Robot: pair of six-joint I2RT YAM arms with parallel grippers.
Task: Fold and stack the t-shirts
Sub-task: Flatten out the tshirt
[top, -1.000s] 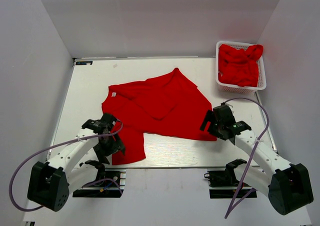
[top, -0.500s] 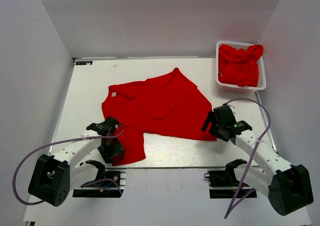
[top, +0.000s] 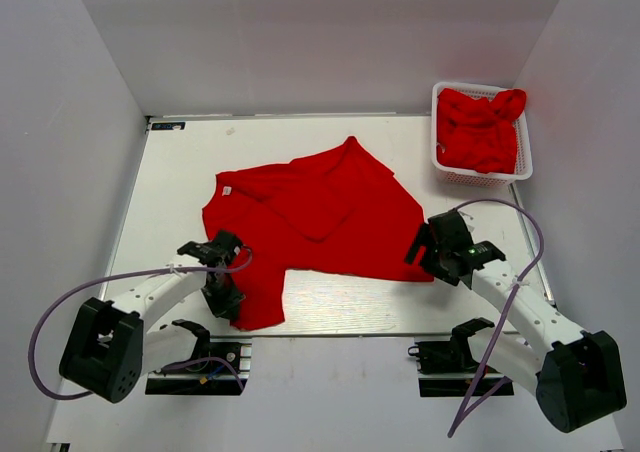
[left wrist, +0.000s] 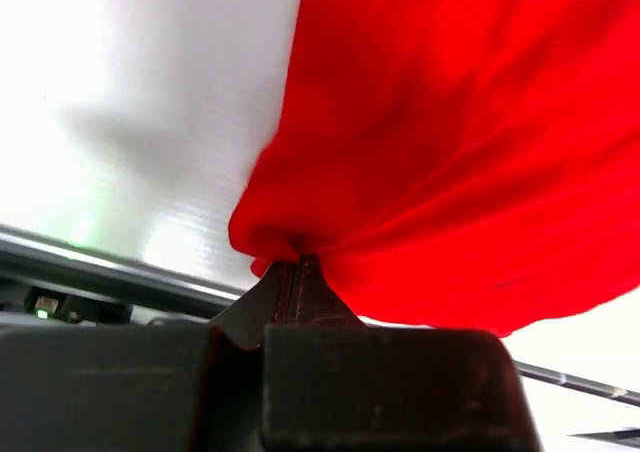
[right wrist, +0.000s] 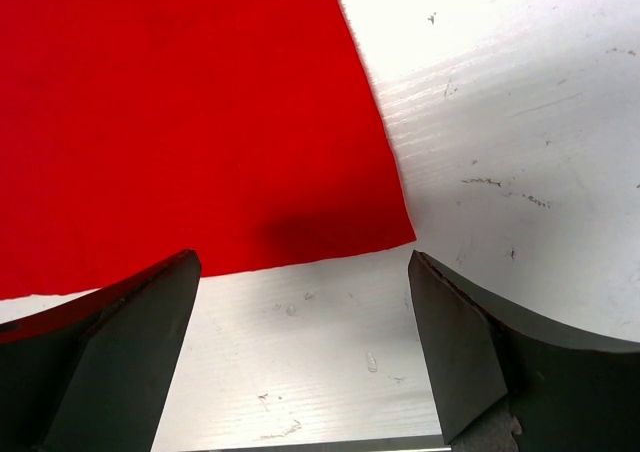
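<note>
Well, the red t-shirt (top: 320,212) lies spread out on the table (top: 170,192), a bit crumpled. Its small white label (top: 227,186) is at the side far from both sets of fingers. The shirt looks soft, thin and light. It is floppy, so it will likely sag and bunch up when lifted, and it may slide on the smooth table. It will not break. Good spots to hold are the corners and hems, one on each side, so the cloth hangs even and does not twist.

The left fingers (left wrist: 297,277) are squeezed tight shut on a pinch of the red cloth at the shirt's near left corner. The cloth bunches into a little knot right at their tips.

The right fingers (top: 420,250) are wide open and hold nothing. The shirt's near right corner lies flat just ahead of them, in line with the right-hand tip. That corner looks like the place for them to grab.

More red t-shirts (top: 478,132) sit heaped in a white basket (top: 525,167), well beyond the right fingers, at the far right of the table.
</note>
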